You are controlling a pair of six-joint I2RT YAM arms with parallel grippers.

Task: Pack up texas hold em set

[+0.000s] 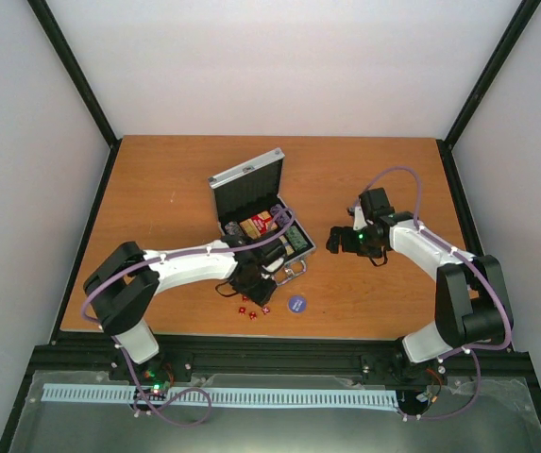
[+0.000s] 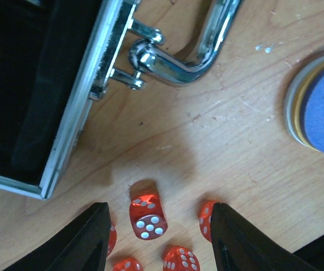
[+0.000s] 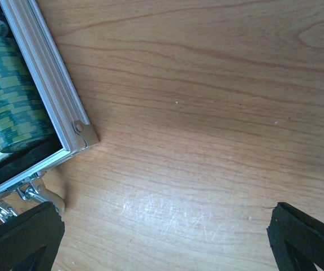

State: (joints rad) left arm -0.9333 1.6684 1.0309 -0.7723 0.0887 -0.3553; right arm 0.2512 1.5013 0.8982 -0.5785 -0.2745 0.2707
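Nearest the front edge of the brown wooden table (image 1: 157,179), a cluster of tiny red translucent dice (image 1: 254,311) with white pips lies loose on the wood. At their 3 o'clock, close by but apart, the blue-purple round disc (image 1: 296,303) with a pale rim lies flat.

The left gripper (image 1: 251,285) hangs over the cluster's 12 o'clock side. Its jaws are about half spread and grip nothing. The left wrist view shows five dice. One die (image 2: 147,217) sits between the black fingers (image 2: 96,240) with bare wood on either side. Two more lie at its 5 and 7 o'clock. The dice at 3 and 9 o'clock are partly hidden behind the fingers.

Further on, at 12 o'clock from the dice, the curved chrome handle (image 2: 195,62) rests on the table, hinged to the front wall of the small silver aluminium case (image 1: 310,247). The case stands open, showing black lining. Inside are stacks of green-and-cream striped chips (image 3: 9,96) along its 3 o'clock side and a red-orange box (image 1: 262,219) toward 12 o'clock. The left arm covers the rest of the interior.

At 3 o'clock from the case, just beside its front right corner, the right gripper (image 1: 338,242) hovers over bare wood. Its jaws are spread as wide as they go and are empty.

Farthest back, the black-lined lid (image 1: 248,189) stands raised at the case's 12 o'clock edge.
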